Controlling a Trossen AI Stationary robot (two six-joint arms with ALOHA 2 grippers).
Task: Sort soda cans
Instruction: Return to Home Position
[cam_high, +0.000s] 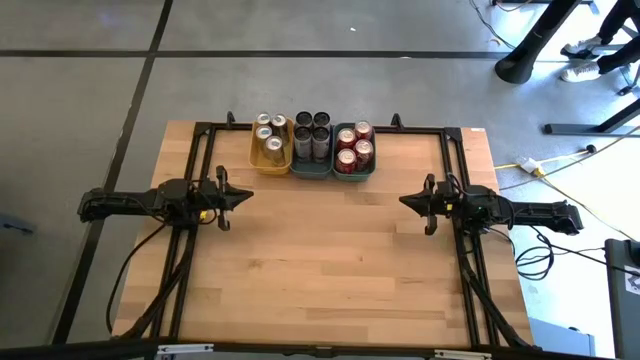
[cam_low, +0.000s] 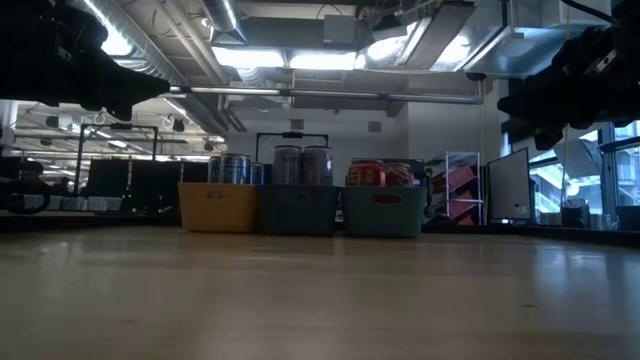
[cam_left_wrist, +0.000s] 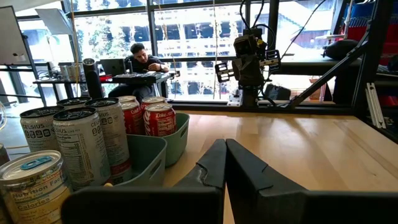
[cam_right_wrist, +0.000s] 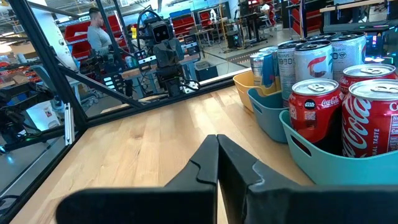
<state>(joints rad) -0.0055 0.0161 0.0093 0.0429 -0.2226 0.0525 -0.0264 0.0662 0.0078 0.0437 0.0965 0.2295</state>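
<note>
Silver cans (cam_high: 270, 132): four, silver tops, silver and blue bodies, standing in the yellow bin (cam_high: 271, 169) at the left end of the row.
Dark-topped cans (cam_high: 312, 130): silver-white bodies, upright in the middle dark teal bin (cam_high: 311, 174).
Red cans (cam_high: 355, 146): four, white script on red (plain in the right wrist view), in the lighter teal bin (cam_high: 354, 177) at the right end.
Row: the bins touch side by side at the table (cam_high: 330, 270) far edge.
Left gripper (cam_high: 240, 197): fingers pressed together, empty, well apart from the bins.
Right gripper (cam_high: 408, 203): likewise closed and empty, on the opposite side.
</note>
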